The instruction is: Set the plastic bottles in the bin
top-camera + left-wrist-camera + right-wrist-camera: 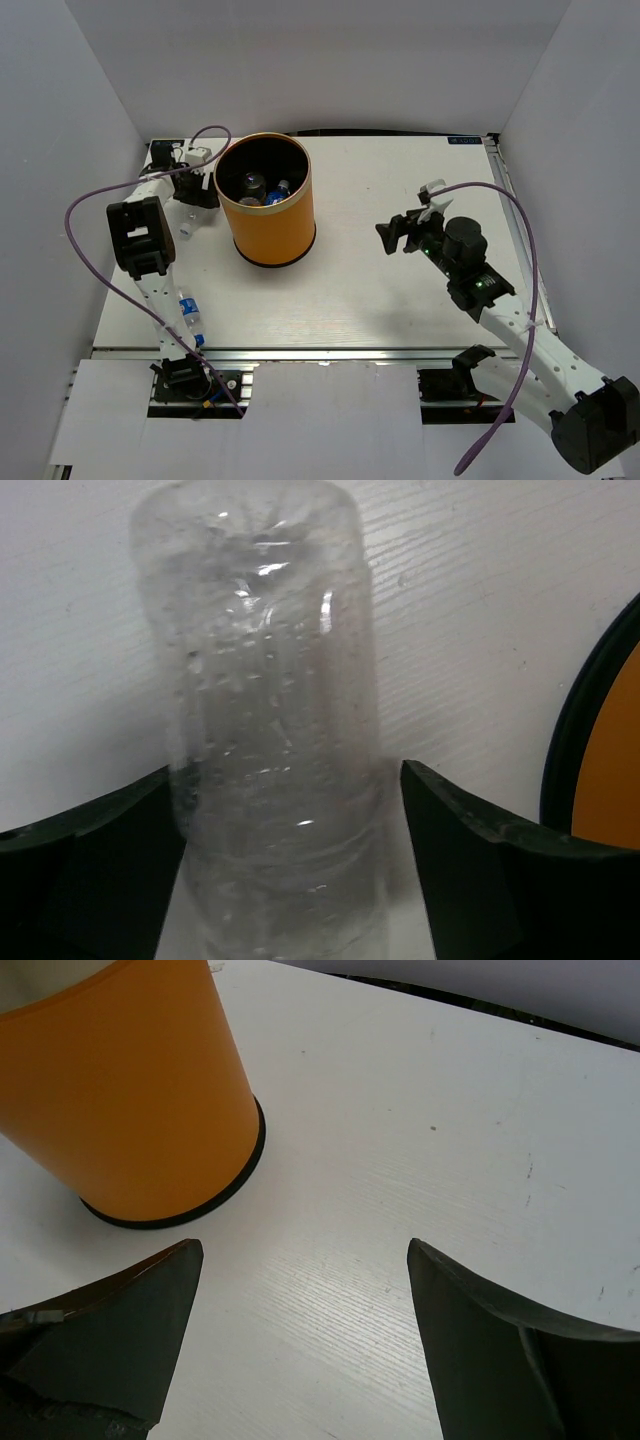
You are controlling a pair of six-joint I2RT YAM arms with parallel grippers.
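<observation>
**Left hand (285, 770) straddles a clear bottle (270, 680)**

Its jaws stand apart on either side of the bottle, which lies on the counter (480, 600), not yet clamped. The grasp is the step in hand. Next, I judge: close, lift and carry it over the bin (612, 770) just beside. The right hand (303, 1244) hangs spread, empty.

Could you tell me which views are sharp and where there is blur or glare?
Left wrist: the clear bottle sits close, soft and out of focus, with small white glints. Right wrist: crisp table grain, the bin evenly lit. Top external: flat light, faint shadow under the right arm.
</observation>
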